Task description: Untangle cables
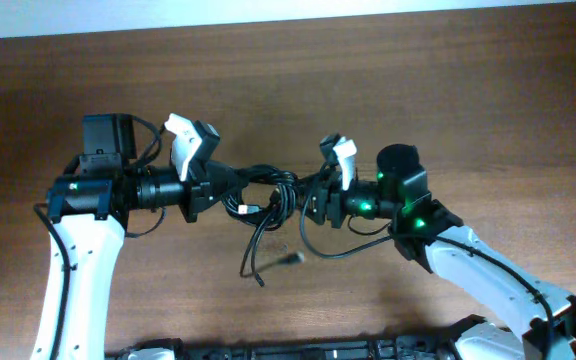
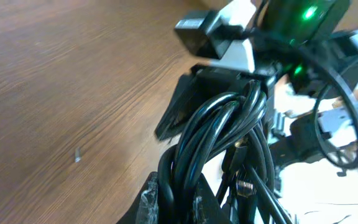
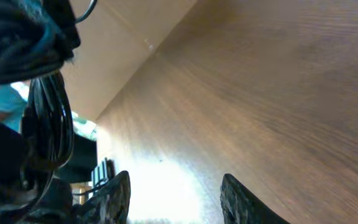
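Glossy black cables (image 2: 222, 134) (several strands) bunch in tangled loops.

We see a brown wood-grain worktop (image 1: 418, 90) with a pale strip along its far edge. Near the middle, loose strands of the cables (image 1: 280, 190) trail down from a raised bundle toward the wood. A small plug end (image 1: 290, 259) seems to hang above it, though we cannot tell whether the strands touch. A tiny pale speck (image 2: 78, 155) lies on bare wood.
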